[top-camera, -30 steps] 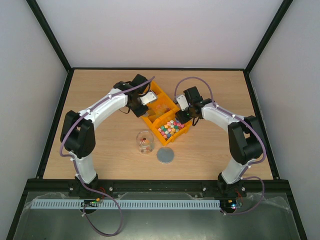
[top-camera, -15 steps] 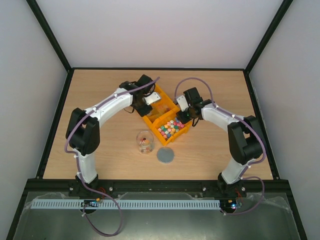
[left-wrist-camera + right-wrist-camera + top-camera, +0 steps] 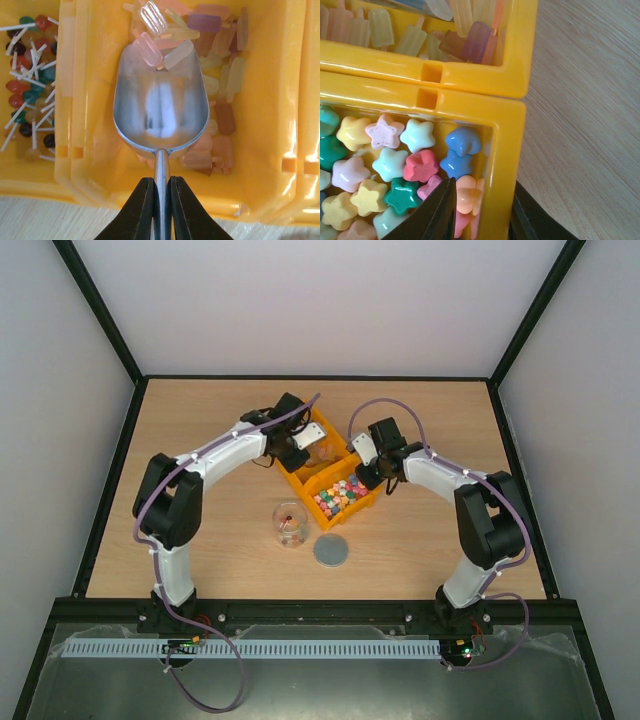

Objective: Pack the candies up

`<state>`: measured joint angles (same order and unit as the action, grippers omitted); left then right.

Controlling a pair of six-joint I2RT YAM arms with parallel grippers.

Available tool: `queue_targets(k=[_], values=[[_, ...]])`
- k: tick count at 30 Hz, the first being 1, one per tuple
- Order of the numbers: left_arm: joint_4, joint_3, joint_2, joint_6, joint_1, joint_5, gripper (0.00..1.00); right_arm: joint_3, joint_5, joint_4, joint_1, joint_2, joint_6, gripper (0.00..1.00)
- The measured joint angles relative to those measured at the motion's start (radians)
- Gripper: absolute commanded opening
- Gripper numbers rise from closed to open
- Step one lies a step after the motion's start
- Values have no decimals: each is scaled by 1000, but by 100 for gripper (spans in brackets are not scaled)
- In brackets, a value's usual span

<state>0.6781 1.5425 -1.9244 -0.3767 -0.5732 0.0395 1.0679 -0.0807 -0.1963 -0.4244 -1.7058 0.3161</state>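
Observation:
Three joined yellow bins [image 3: 352, 502] hold the candies. My left gripper [image 3: 161, 200] is shut on the handle of the silver scoop [image 3: 160, 110], whose bowl lies in the middle bin among the amber-orange pieces [image 3: 220, 95], with a few pale pieces at its tip. The red-white-dark pieces on sticks [image 3: 30, 90] fill the bin to its left. My right gripper [image 3: 480, 215] clamps the near bin's wall [image 3: 502, 165], one finger inside among the pastel star-shaped candies [image 3: 395, 170], one outside. From above, the left gripper [image 3: 303, 447] and right gripper [image 3: 368, 476] flank the bins.
A clear glass cup [image 3: 290, 525] with a few candies in it stands in front of the bins. A grey round disc [image 3: 331, 550] lies on the wooden table to the cup's right. Black frame rails border the table.
My left arm has swung right and brought the scoop from the bins' left edge into the middle bin. The right arm has barely moved.

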Motion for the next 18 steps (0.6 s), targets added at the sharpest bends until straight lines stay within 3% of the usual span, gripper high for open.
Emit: queue_targets(k=[9, 13, 18], values=[[-269, -193, 51, -27, 8, 64, 2, -18, -6, 28, 7, 0, 37, 16], [-369, -283, 84, -21, 31, 104, 2, -18, -8, 30, 10, 0, 45, 16], [-488, -375, 104, 9, 74, 187, 2, -18, -7, 30, 11, 0, 56, 24]])
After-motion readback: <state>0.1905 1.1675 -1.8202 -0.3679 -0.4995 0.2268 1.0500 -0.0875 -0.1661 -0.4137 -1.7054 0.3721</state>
